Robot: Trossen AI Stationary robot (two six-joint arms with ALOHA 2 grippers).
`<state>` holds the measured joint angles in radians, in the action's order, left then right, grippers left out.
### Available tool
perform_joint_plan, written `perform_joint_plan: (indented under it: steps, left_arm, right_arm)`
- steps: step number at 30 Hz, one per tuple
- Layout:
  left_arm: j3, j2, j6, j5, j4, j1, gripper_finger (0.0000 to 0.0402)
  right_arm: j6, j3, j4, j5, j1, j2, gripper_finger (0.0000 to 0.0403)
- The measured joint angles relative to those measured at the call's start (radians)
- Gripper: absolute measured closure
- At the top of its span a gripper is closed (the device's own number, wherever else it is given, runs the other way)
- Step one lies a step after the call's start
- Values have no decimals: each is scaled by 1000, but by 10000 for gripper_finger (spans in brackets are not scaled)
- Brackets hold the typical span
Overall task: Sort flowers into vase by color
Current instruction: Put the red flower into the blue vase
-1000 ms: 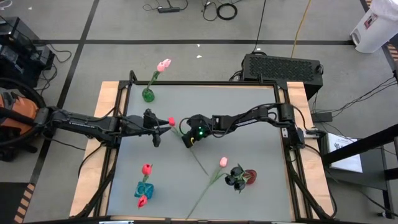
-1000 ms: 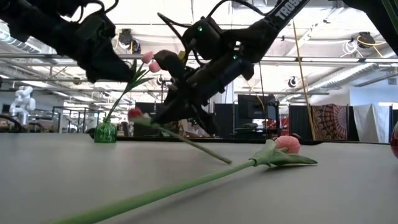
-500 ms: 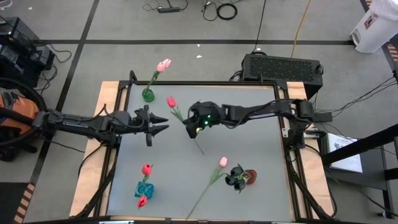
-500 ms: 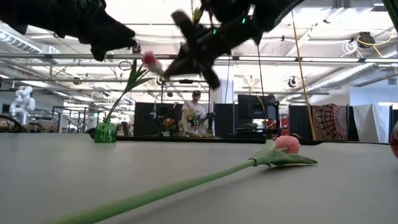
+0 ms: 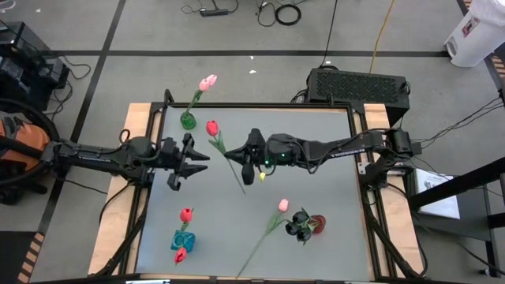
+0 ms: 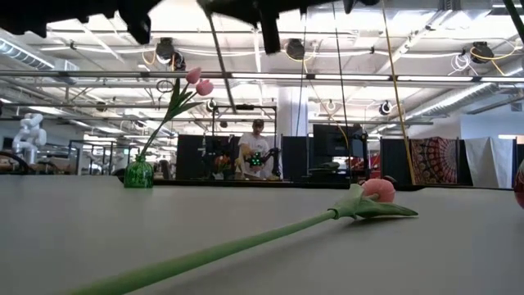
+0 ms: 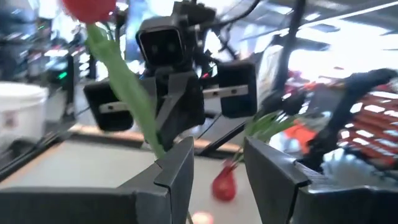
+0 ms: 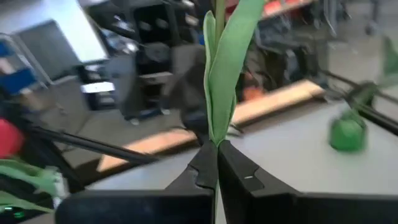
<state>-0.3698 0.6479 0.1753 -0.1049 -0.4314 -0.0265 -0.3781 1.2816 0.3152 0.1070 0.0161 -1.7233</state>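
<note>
Our right gripper [image 5: 249, 155] pinches the red flower [image 5: 211, 127] by its thin stem, high over the table [image 5: 316, 189]. It could slip or swing. Our left gripper [image 5: 189, 158] waits nearby, open and empty.

The high view looks straight down on the whole table [image 5: 316, 197] from well above. The low view sits at tabletop height, looking level across the surface into the room behind; a pink tulip [image 6: 378, 190] lies close before it, at lower centre of the high view. Both views share the green vase [image 5: 188, 121], upper left overhead, left-centre low. Each wrist view looks forward, close past its own fingers, toward the other arm.
</note>
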Motion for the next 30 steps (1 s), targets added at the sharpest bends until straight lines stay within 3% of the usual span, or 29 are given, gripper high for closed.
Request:
perform_joint_plan:
  steps: [4, 30]
  left_arm:
    - [0, 0, 0, -52, -44, 0, 256]
    - [0, 247, 2, -52, -380, 0, 256]
  right_arm:
    - [34, 0, 53, 0, 30, 0, 402]
    - [33, 0, 108, 1, 89, -40, 402]
